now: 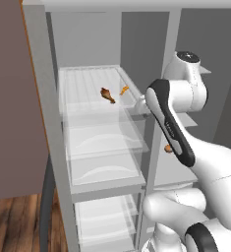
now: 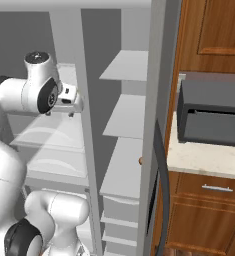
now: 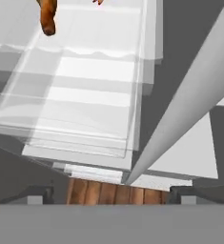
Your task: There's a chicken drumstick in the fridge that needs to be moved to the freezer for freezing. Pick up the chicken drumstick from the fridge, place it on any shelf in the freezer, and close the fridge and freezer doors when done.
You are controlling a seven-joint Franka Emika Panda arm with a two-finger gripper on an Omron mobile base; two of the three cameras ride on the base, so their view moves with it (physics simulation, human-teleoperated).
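Observation:
The chicken drumstick (image 1: 107,95) is brown and lies on the top glass shelf (image 1: 87,106) of the open fridge, the left compartment. In the hand view the drumstick (image 3: 47,16) sits at the top left edge, far from the fingertips. My gripper (image 2: 60,114) hovers in front of that shelf's right front corner, open and holding nothing. Seen from the hand, the gripper (image 3: 111,193) has its tips wide apart. The freezer (image 2: 124,120) is the open right compartment, with flat grey shelves.
A small orange item (image 1: 124,89) lies just right of the drumstick. A grey divider post (image 1: 162,98) splits the two compartments. Another small brown item (image 1: 168,148) rests on a freezer shelf. The fridge door (image 1: 9,98) stands open at left. A microwave (image 2: 211,117) sits on the counter (image 2: 209,162).

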